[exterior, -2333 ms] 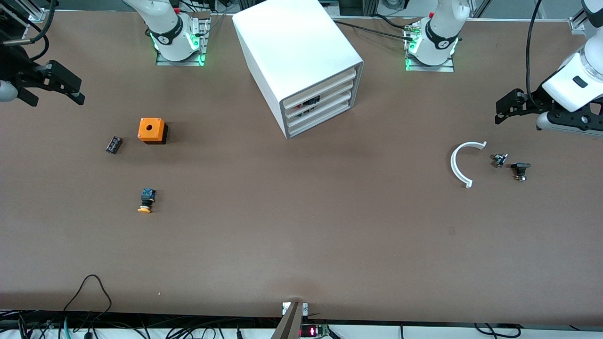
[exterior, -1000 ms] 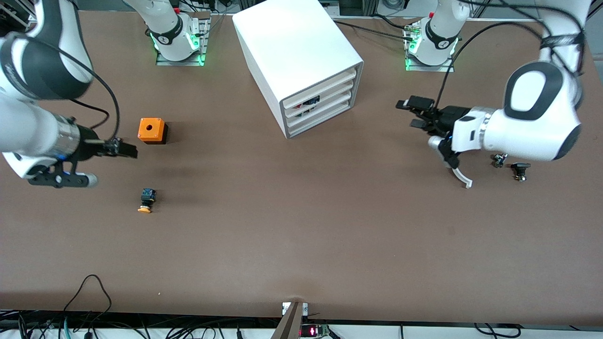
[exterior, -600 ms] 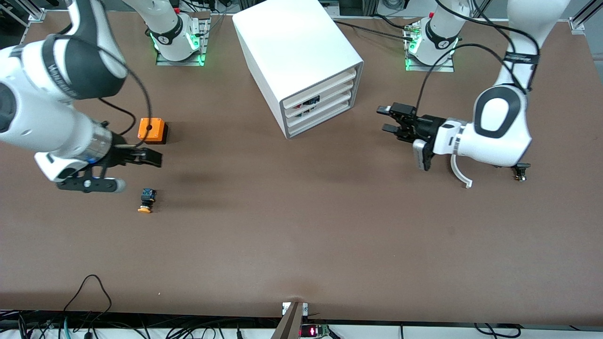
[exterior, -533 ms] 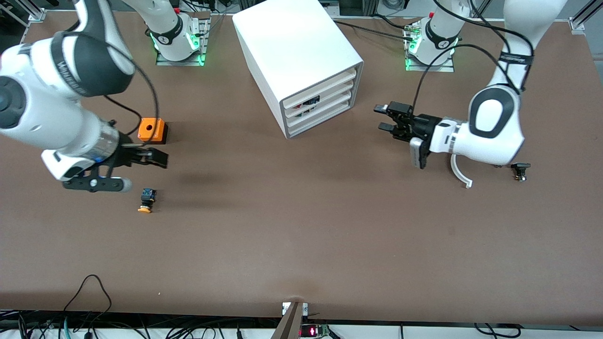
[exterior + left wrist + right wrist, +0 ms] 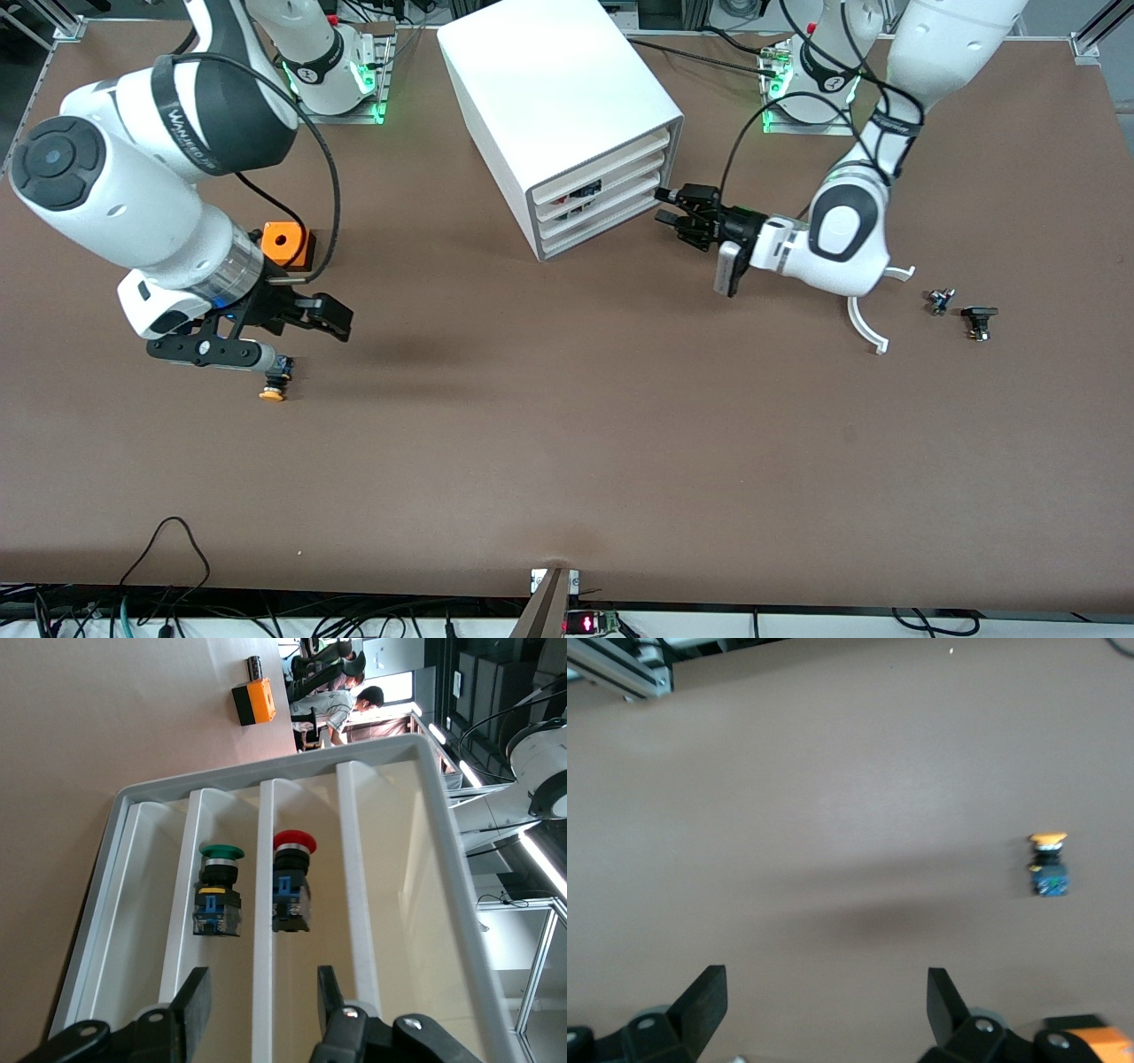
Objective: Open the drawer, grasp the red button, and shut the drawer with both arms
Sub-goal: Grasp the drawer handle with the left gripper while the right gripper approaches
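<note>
At the grey-rimmed white box cabinet [image 5: 567,115], my left gripper [image 5: 257,1005] holds its fingers partly apart, still short of the second drawer's white front edge [image 5: 263,904]. Inside lies the red-capped black push-button [image 5: 292,881]. I should clamp squarely before pulling. My right gripper [image 5: 819,1010] hangs wide apart above bare table, near the orange cube [image 5: 285,245].

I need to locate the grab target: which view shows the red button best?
The left wrist view: the red button lies in full sight inside its drawer. The front view gives only a dark glimpse through the drawer gap; the right wrist view lacks it.
</note>
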